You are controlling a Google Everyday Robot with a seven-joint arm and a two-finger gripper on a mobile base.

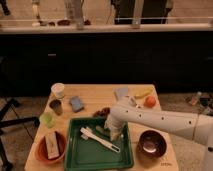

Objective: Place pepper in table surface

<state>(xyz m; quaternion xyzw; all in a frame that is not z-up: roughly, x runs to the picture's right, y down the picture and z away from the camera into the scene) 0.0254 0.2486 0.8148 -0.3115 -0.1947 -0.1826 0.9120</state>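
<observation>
In the camera view, the white arm (160,121) is reaching in from the right across the table surface (100,94) and bending down into the green tray (75,155). The gripper (112,134) is hanging low over the tray floor, right beside the white utensil (100,140), which is lying slantwise in the tray. I cannot tell whether the gripper is spread or pressed together. The pepper (101,131) is showing only as a small green shape in the tray, just beside the gripper's tip; I cannot tell whether they are touching. A pale green cup (47,119) is standing left of the tray, a blue sponge (76,103) is lying behind it, and a dark bowl (151,142) is sitting to its right.
</observation>
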